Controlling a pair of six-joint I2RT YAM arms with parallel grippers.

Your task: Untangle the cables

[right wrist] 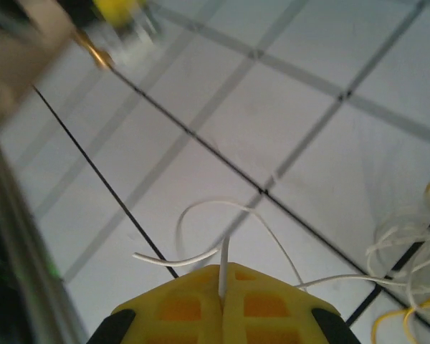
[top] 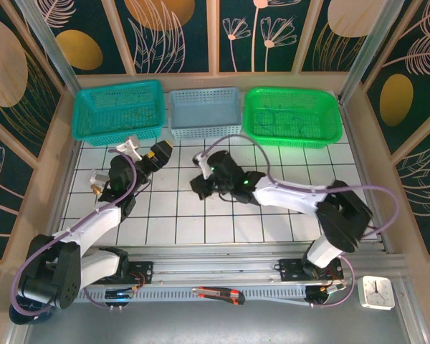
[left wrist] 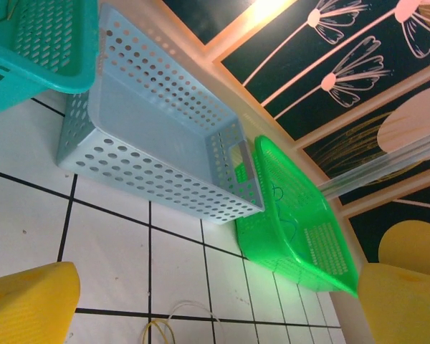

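One white cable (right wrist: 223, 252) juts straight from right hand (right wrist: 222, 276).

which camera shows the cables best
Right wrist: a white strand of the cables sits pinched in the shut right fingers, more loops beside. Left wrist catches one loop at its bottom edge; from the top they are too thin to make out.

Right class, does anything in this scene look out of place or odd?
A red-and-black tool lies on the near rail, and a small clock sits at the near right corner; both are off the white tiles.
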